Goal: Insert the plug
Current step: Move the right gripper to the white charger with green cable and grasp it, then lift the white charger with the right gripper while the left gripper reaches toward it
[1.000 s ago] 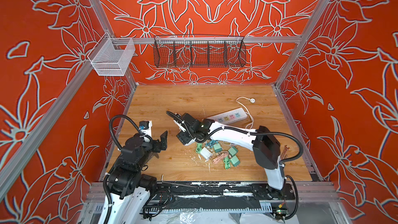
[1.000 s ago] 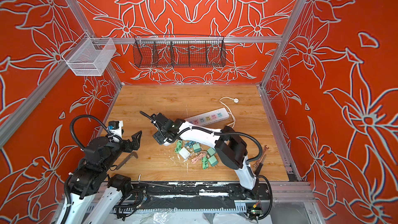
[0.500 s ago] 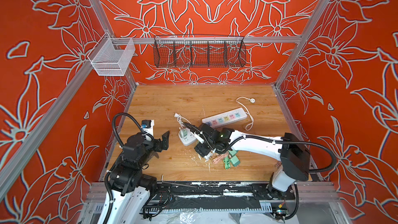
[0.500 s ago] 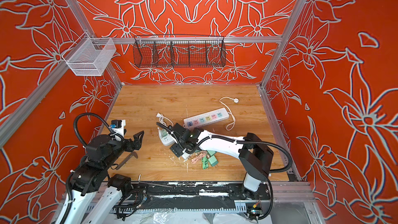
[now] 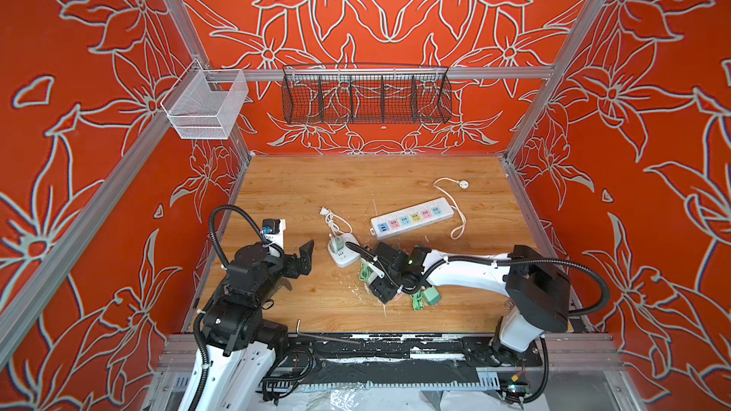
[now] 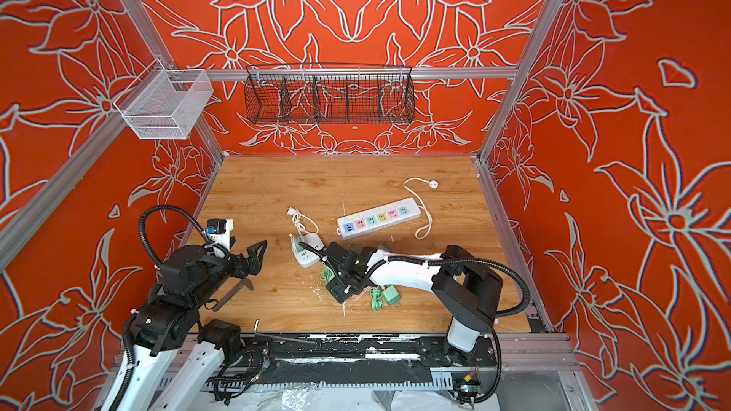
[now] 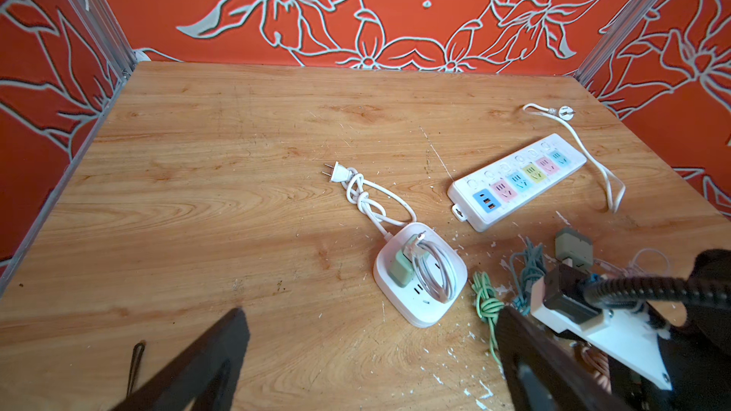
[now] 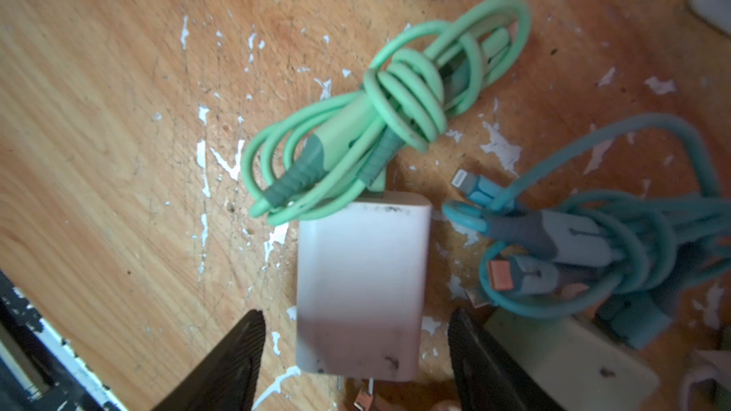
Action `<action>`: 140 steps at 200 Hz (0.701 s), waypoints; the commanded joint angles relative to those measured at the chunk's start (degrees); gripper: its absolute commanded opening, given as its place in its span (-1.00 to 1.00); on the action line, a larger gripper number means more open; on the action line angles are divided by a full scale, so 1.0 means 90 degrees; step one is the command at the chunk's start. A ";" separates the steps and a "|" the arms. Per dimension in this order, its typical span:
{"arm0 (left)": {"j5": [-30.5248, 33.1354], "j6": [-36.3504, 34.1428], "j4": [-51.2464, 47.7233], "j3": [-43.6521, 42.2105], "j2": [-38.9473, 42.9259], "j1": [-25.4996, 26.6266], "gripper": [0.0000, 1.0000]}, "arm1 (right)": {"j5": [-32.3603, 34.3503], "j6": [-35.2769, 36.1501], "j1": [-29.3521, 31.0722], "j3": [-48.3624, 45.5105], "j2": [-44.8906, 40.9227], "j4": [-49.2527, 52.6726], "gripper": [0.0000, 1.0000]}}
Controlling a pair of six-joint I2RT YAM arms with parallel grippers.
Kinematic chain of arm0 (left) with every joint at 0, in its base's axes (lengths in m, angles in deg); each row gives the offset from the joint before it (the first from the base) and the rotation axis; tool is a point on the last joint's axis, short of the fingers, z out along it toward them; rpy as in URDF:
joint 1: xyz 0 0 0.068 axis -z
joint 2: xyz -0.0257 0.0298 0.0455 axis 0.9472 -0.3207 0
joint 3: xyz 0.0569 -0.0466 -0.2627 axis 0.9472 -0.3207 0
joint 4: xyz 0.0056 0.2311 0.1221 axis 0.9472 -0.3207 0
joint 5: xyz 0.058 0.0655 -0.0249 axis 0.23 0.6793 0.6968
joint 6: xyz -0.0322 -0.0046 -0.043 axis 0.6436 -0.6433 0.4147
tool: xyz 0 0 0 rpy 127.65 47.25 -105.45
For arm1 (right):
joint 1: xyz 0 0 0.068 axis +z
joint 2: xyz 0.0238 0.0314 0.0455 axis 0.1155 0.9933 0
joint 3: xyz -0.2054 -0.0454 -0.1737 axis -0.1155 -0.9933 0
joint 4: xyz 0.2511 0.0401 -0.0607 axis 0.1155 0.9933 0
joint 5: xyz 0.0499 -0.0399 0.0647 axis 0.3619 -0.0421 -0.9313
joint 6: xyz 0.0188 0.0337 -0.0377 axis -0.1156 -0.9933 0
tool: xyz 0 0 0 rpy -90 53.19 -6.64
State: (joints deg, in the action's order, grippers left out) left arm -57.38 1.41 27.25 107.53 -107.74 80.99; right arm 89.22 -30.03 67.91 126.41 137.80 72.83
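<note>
A white charger plug with a knotted green cable lies flat on the wooden table. My right gripper is open around it, with a gap between each fingertip and the plug's sides. In both top views the right gripper hangs low over a heap of chargers. The white power strip with coloured sockets lies behind it. A small square socket block with a green adapter plugged in lies to its left. My left gripper is open and empty above the table's left side.
A teal cable bundle and a green adapter lie beside the white plug. The square block's cord ends in a two-pin plug. An Allen key and a flat tool lie near the front. Wire baskets hang on the back wall.
My right gripper has drawn back from the square socket block, which now lies in view, to the heap of chargers, and its jaws have narrowed around the white plug. The left arm has barely moved.
</note>
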 commanded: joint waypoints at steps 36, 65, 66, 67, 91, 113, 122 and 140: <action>-0.0148 0.0073 0.0147 0.0127 -0.0010 -0.0032 0.95 | 0.0199 -0.0060 0.0120 0.0145 0.0343 -0.0134 0.19; -0.0187 0.0043 0.0215 0.0112 0.0009 -0.0037 0.95 | 0.0189 -0.0032 0.0159 0.0150 0.0382 -0.0105 0.03; -0.0193 0.0043 0.0216 0.0113 0.0009 -0.0035 0.95 | 0.0191 -0.0031 0.0162 0.0152 0.0382 -0.0103 0.03; -0.0195 0.0043 0.0216 0.0109 0.0009 -0.0038 0.95 | 0.0193 -0.0030 0.0163 0.0153 0.0378 -0.0103 0.02; -0.0462 0.0034 0.0224 0.0148 0.0028 -0.0032 0.95 | 0.0239 -0.0010 0.0212 0.0184 0.0238 -0.0081 -0.15; -0.0967 -0.0010 0.0375 0.0112 0.0144 -0.0037 0.95 | 0.0262 0.0045 0.0229 0.0146 -0.0097 -0.0209 -0.28; -0.1224 -0.0015 0.0408 0.0138 0.0147 -0.0036 0.95 | 0.0271 0.0118 0.0241 0.0119 -0.0269 -0.0282 -0.32; -0.1700 0.0004 0.0418 0.0247 0.0075 -0.0032 0.95 | 0.0288 0.0288 0.0269 0.0003 -0.0695 -0.0546 -0.38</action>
State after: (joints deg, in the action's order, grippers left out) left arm -65.14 1.57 29.07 107.57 -107.09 80.99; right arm 90.23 -29.46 69.66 126.43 137.89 71.43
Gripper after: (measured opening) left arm 0.973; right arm 0.500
